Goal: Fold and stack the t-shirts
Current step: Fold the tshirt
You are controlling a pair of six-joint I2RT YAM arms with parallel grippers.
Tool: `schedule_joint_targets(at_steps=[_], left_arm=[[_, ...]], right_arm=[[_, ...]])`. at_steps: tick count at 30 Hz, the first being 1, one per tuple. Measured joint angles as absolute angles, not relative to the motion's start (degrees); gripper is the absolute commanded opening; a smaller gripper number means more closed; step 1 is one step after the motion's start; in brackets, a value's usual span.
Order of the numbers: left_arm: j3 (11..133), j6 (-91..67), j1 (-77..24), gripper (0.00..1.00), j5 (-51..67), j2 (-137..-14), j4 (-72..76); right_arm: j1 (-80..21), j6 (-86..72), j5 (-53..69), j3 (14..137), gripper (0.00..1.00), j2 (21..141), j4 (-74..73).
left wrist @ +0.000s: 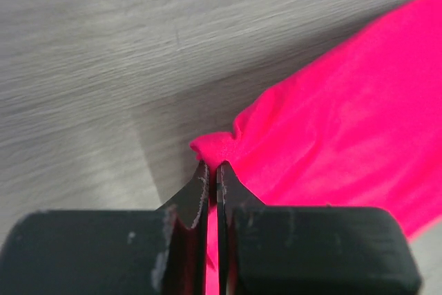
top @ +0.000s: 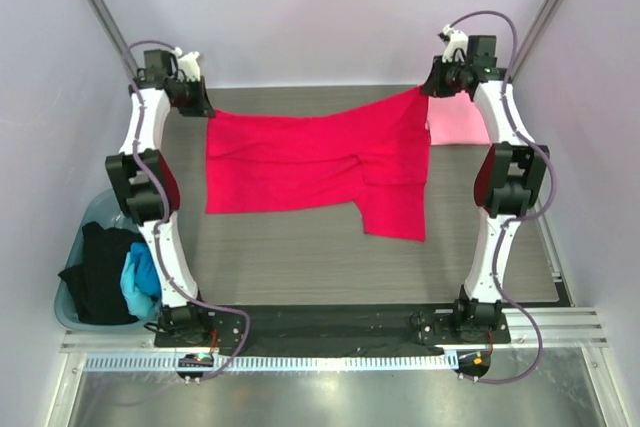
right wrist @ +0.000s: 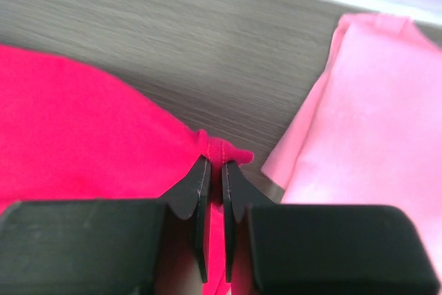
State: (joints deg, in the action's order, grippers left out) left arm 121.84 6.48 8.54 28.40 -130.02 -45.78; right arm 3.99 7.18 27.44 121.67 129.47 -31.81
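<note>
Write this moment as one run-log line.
left end effector: shut on red t-shirt corner | right end effector: shut on its other far corner | pink t-shirt: lying at far right

Pale lavender walls [top: 300, 7]; grey wood-grain table [top: 290, 257]; teal bin [top: 98, 209] left of table.

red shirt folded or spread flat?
Partly folded: red shirt shows overlapping layers and creases; its far corners are pinched by left fingers and right fingers.
</note>
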Motion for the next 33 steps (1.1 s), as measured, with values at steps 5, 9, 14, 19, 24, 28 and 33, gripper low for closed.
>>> schedule_joint_targets(at_steps=[5, 9, 14, 19, 24, 28, 33], left_arm=[[116.9, 5.7, 8.9, 0.0, 28.2, -114.0, -44.7], [111.5, 5.6, 9.5, 0.0, 28.5, -98.3, -42.2], [101.6, 6.2, 12.4, 0.0, 29.5, -79.7, -39.5], [91.8, 7.1, 15.2, 0.0, 30.0, -67.5, -39.4], [87.9, 8.4, 15.9, 0.0, 30.0, -59.2, -40.6], [91.2, 9.0, 16.1, 0.0, 30.0, -59.2, -40.9], [98.1, 9.7, 16.2, 0.0, 30.3, -66.3, -41.4]], right_arm=[[4.0, 6.8, 27.7, 114.9, 0.01, 115.2, -32.3], [4.0, 7.0, 28.0, 108.7, 0.01, 99.4, -31.4], [4.0, 8.2, 28.2, 99.8, 0.01, 78.3, -30.5], [4.0, 9.0, 28.5, 94.7, 0.01, 63.4, -32.5], [4.0, 9.4, 28.6, 93.9, 0.01, 55.2, -36.1], [4.0, 10.2, 28.5, 97.8, 0.01, 54.2, -38.0], [4.0, 10.6, 28.5, 101.0, 0.01, 60.1, -37.6]])
